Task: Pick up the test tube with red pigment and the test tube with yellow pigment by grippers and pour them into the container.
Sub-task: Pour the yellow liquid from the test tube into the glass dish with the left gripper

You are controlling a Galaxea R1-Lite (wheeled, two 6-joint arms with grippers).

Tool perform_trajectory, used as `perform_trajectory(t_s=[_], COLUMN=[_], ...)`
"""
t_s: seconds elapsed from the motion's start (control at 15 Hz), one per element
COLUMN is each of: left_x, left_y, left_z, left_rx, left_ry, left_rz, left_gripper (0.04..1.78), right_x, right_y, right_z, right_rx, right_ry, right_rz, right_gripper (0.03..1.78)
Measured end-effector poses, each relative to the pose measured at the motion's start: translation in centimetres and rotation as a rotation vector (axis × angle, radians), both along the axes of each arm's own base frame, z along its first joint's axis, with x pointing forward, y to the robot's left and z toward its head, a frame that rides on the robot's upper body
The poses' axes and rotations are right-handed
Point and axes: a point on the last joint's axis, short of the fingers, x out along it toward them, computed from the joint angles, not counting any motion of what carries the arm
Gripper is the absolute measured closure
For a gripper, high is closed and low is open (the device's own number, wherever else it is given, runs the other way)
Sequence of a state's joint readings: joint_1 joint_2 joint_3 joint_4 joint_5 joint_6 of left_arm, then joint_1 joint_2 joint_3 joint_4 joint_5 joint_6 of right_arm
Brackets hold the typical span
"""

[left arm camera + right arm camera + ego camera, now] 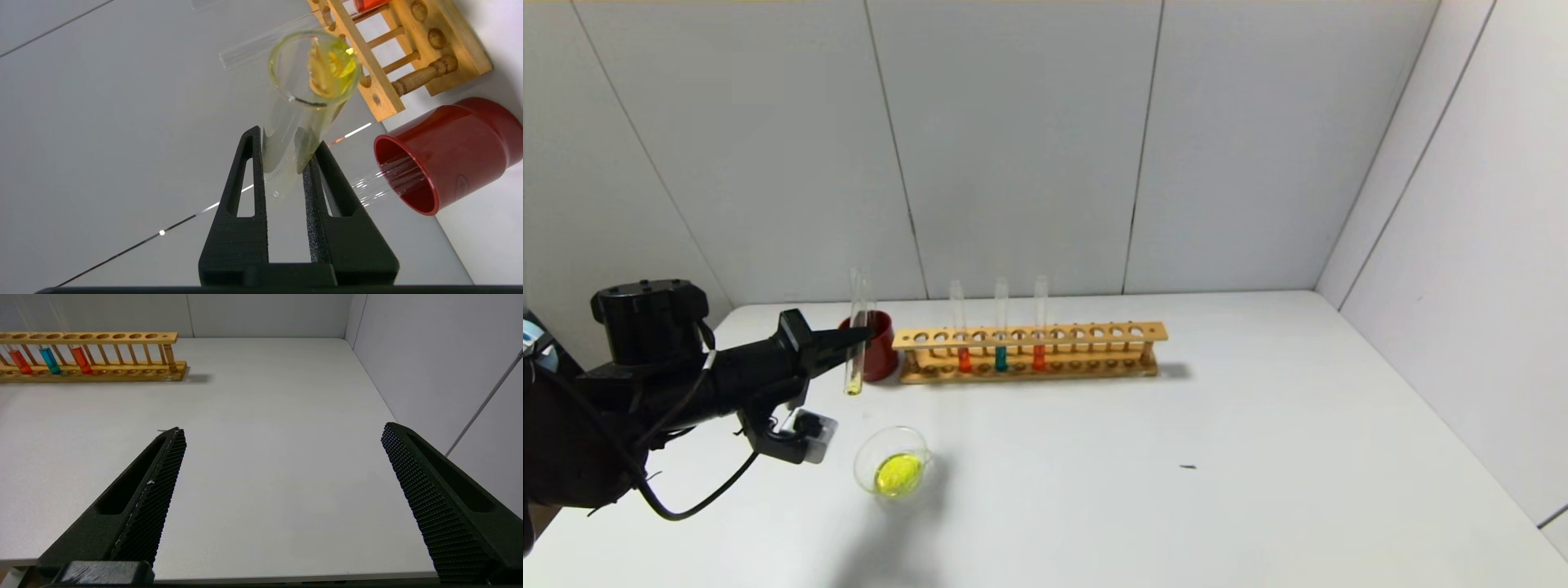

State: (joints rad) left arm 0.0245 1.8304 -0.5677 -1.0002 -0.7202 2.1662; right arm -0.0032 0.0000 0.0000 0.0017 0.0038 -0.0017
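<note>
Head view: left gripper clamps the test tube with yellow pigment upright, container below it; right gripper spread wide, idle.

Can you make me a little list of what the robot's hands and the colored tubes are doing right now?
left gripper: shut on the yellow test tube, held upright near the red cup
yellow test tube: nearly empty
container: holds yellow liquid
rack: two red test tubes, one teal tube
right gripper: open, away from the rack
</note>
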Motion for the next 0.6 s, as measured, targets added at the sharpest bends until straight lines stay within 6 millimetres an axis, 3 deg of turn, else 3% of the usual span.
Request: perform_trajectory(t_s=[0.6], left_x=[0.5], left_y=[0.0], left_z=[1.1], left_rx=[0.039], left_ry=[-0.078], left_rz=[-0.006], left_gripper=[1.51], right_x=[0.0], right_y=[0.0], right_z=[0.0], right_rx=[0.000], right_ry=[0.000], right_rz=[0.000], right_gripper=[0.06])
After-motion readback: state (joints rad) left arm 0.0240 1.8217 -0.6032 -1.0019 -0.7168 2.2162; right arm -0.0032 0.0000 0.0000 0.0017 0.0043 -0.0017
